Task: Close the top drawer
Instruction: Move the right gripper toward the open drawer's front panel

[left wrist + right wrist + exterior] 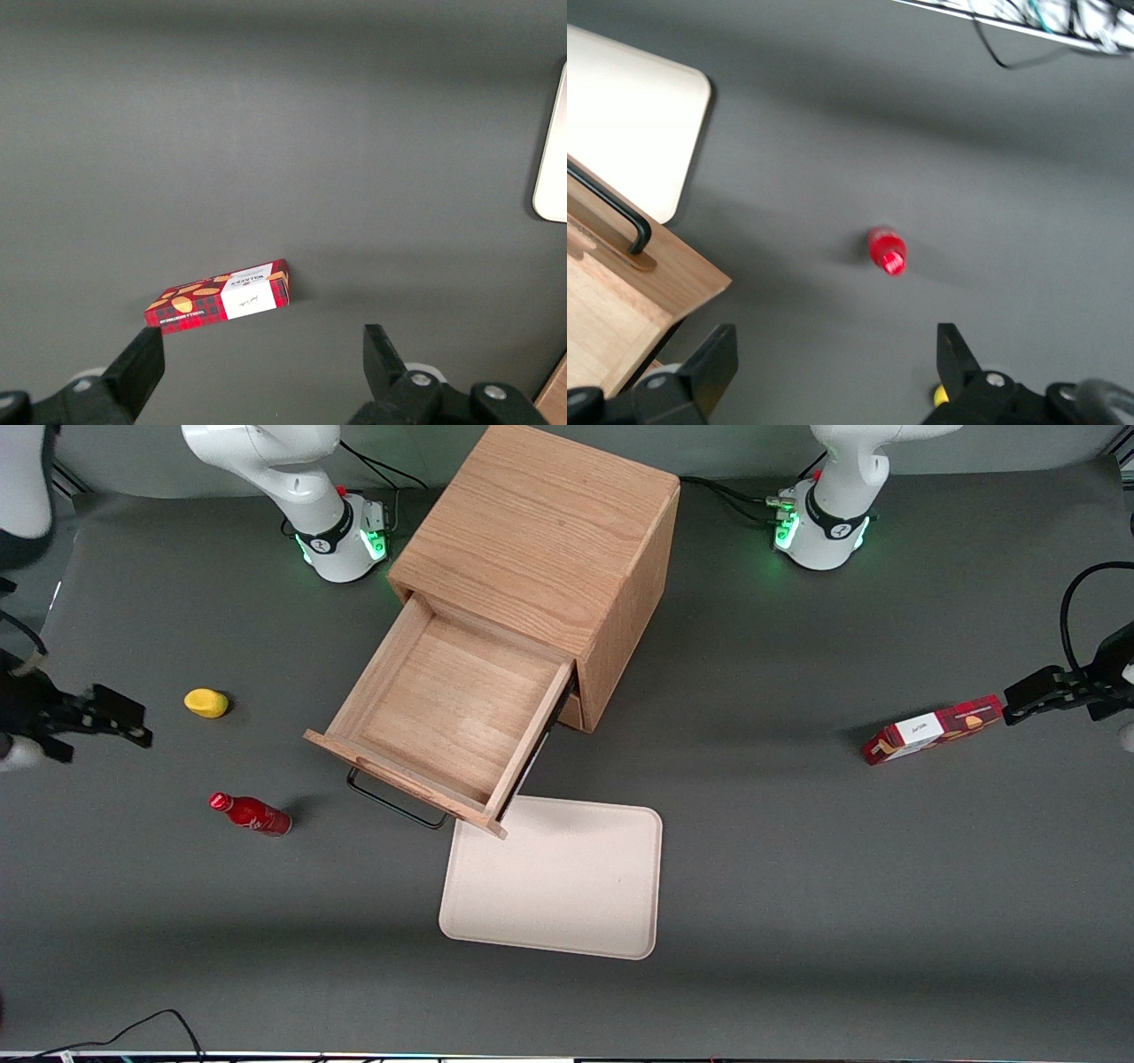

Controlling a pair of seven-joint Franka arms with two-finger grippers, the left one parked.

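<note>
- Top drawer (pixel 447 708) – pulled fully out of oak cabinet (pixel 540 540), black handle (pixel 394 804) over tray (pixel 558 877) corner.
- Gripper (pixel 120 717) w/ fingers spread wide, holding nothing – at working arm's end, near yellow lemon (pixel 205 702) & red bottle (pixel 888 251).

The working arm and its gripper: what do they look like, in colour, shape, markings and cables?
The working arm is glossy white with rounded links, a black ring with a white logo near its base, a green light there and black cables running off. Its gripper, toward the working arm's end of the table, is matte black and blocky, with two open, wedge-shaped black fingers.
</note>
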